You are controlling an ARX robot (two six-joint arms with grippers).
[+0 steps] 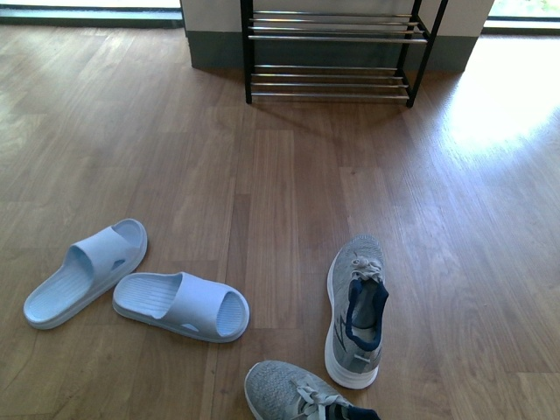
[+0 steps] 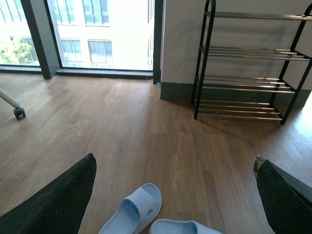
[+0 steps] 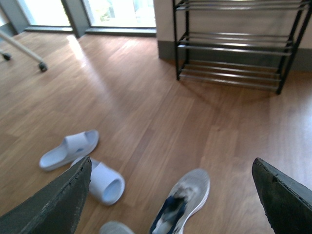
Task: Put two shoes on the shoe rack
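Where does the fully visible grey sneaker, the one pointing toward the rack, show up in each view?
Front view: grey sneaker lower right of centre, toe toward the shoe rack.
Left wrist view: not in it.
Right wrist view: grey sneaker on the floor beside the nearer pale-blue slide.
Shared landmark: the shoe rack, in all three.

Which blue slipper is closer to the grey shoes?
The pale-blue slide lying crosswise, with its toe end pointing toward the grey sneaker. The other slide lies farther left, set at a slant.
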